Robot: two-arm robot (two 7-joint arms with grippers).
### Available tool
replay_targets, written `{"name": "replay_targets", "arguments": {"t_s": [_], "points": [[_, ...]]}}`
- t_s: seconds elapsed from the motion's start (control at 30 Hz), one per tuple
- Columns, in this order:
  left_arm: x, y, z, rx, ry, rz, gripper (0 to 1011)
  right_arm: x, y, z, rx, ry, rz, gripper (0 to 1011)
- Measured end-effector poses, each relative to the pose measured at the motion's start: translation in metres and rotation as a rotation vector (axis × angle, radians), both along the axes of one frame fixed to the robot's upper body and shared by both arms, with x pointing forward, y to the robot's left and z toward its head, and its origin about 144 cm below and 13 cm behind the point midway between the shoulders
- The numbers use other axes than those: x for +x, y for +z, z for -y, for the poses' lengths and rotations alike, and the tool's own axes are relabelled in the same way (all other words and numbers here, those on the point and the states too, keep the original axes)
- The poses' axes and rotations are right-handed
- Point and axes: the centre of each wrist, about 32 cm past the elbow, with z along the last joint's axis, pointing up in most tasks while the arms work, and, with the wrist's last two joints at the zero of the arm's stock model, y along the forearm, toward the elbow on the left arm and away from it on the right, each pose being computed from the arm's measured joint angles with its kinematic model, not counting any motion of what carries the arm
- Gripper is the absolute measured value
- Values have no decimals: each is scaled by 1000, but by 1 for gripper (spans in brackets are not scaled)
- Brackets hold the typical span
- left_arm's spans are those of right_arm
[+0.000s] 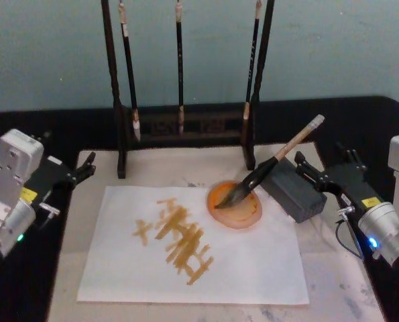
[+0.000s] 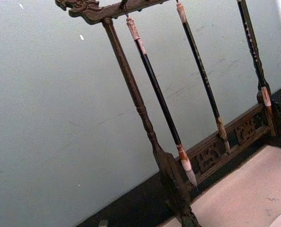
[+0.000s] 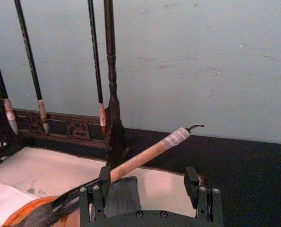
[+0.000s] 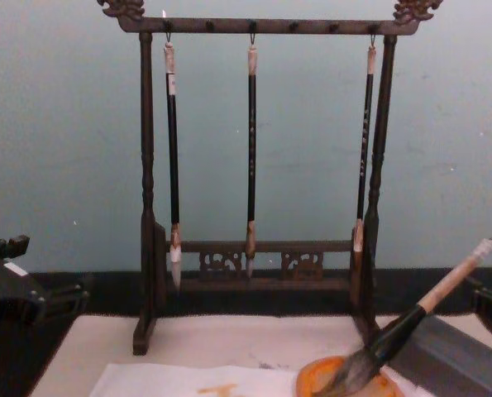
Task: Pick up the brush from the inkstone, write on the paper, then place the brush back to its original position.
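Observation:
The brush (image 1: 273, 164) lies slanted, its dark bristles in an orange dish (image 1: 235, 204) and its tan handle propped on the grey block of the inkstone (image 1: 294, 192). Beside the dish, the white paper (image 1: 253, 268) carries orange-yellow strokes. My right gripper (image 1: 324, 168) is open just right of the inkstone, holding nothing. In the right wrist view the brush (image 3: 140, 158) crosses just beyond one fingertip of the right gripper (image 3: 147, 189). In the chest view the brush (image 4: 427, 306) leans up to the right. My left gripper (image 1: 66, 157) is open over the black table at the left.
A dark wooden rack (image 1: 186, 127) with three thin hanging brushes (image 1: 180, 67) stands behind the paper, on the back edge of the cream felt mat (image 1: 333, 282). The black tabletop (image 1: 25, 127) surrounds the mat, with a pale wall behind.

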Motion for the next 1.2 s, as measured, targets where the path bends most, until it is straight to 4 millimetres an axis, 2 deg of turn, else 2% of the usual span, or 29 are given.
{"name": "replay_targets", "arguments": {"t_s": [1.2], "points": [[0, 0, 0, 0, 0, 0, 1010, 0, 0, -1, 0, -15, 4, 1000]]}}
